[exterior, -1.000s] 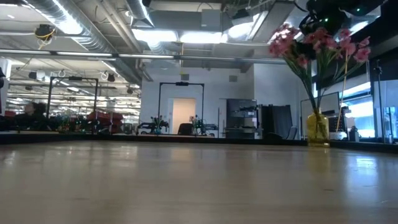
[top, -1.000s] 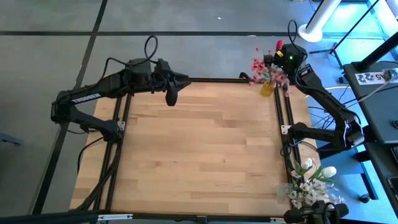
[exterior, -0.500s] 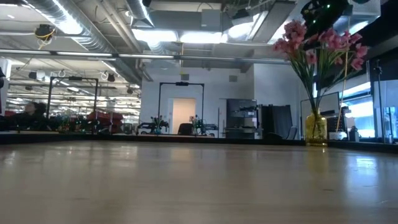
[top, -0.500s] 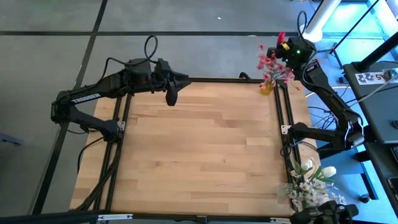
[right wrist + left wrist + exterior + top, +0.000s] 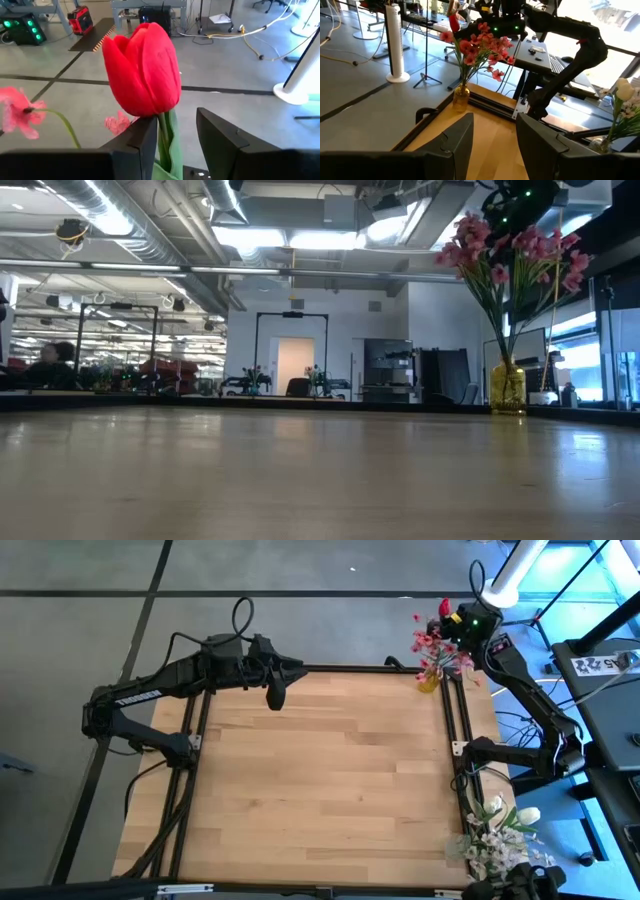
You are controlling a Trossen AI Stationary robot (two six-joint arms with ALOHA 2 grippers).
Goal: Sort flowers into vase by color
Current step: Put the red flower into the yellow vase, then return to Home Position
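Note:
A red tulip (image 5: 142, 70) stands upright between the fingers of my right gripper (image 5: 177, 120), which is part open around it. That gripper (image 5: 452, 620) hovers over the table's far right corner, above a yellow glass vase (image 5: 428, 680) that holds sprays of pink blossoms (image 5: 510, 250). The tulip (image 5: 444, 608) shows just above those sprays. White tulips and white sprays (image 5: 500, 835) stand in a second vase at the near right corner. My left gripper (image 5: 275, 700) waits open over the far left part of the table. My right gripper has its parted fingers around the red tulip's green stem (image 5: 167, 137), just below the bloom. The fingers lie roughly level and across the stem. The bloom stands upright above the fingers. The lower stem is hidden by the gripper.
The wooden table top (image 5: 320, 770) lies between the two arms. A black frame rail (image 5: 448, 730) runs along the right edge. A white pole base (image 5: 500, 590) and desks with cables stand beyond the far right corner.
My right gripper has stayed with the red tulip over the table's far right corner, rising slightly. The pink sprays in the yellow vase have swayed sideways, and they now lean differently than a second ago.

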